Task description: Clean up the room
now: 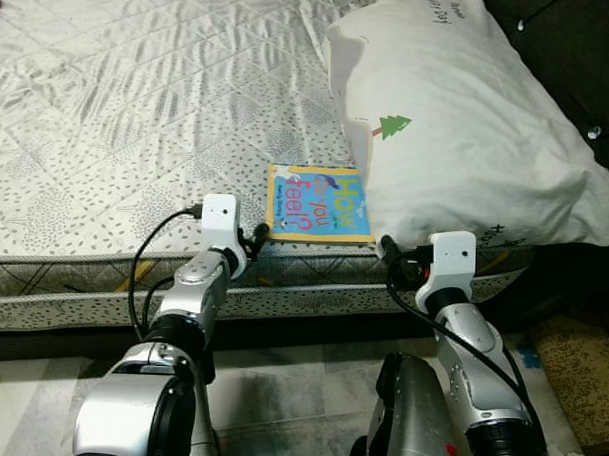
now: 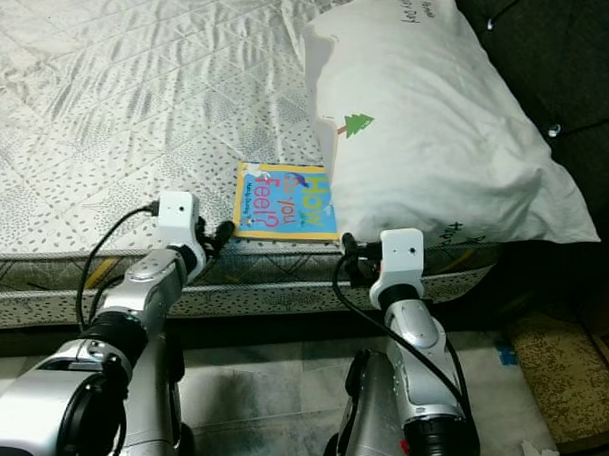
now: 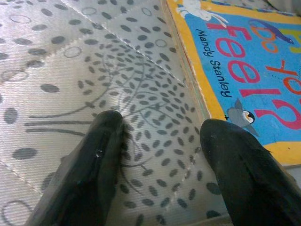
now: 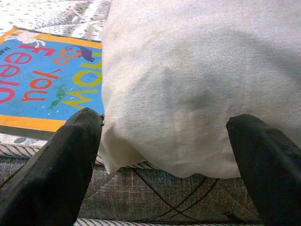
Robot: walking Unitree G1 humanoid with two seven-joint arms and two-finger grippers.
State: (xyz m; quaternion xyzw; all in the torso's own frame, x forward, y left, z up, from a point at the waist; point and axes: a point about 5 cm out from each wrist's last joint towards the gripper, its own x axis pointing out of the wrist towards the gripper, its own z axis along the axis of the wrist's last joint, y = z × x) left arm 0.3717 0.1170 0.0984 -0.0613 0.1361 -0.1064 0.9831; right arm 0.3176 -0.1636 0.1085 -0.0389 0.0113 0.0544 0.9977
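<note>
Bedroom, likely in home: quilted mattress, white pillow, children's book on bed.

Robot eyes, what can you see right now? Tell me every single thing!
bed: one, white quilt with grey dots, ahead.
pillow: one, white with a green tree, on the bed's right side.
book: one, blue with a yellow border, at the bed's near edge, its right part under the pillow.
floor: pale tiles, below the bed.
left gripper: open, on the quilt beside the book.
right gripper: open, facing the pillow's corner.
</note>
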